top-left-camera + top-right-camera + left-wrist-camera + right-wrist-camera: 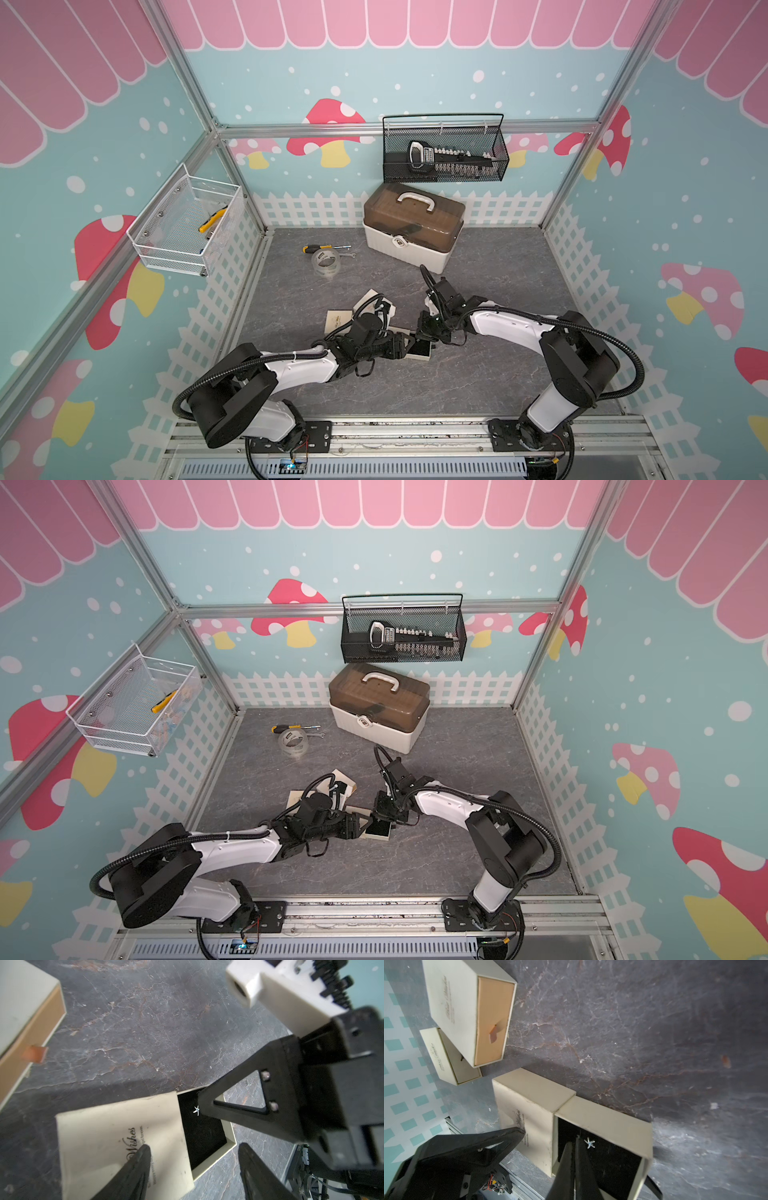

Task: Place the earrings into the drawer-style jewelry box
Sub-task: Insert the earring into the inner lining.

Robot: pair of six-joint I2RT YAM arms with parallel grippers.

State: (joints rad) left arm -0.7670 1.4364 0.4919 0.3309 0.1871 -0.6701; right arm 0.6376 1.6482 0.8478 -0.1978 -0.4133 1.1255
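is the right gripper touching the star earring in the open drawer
Cannot tell. In both wrist views the right gripper ends right beside the earring, with no clear gap or contact.

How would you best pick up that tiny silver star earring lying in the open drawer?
Probably from straight above, pinching across the thin arms of the star earring. It lies flat on the black lining of the drawer, and the raised cream walls around it block a sideways approach. Being so small, it needs jaws that start nearly closed.
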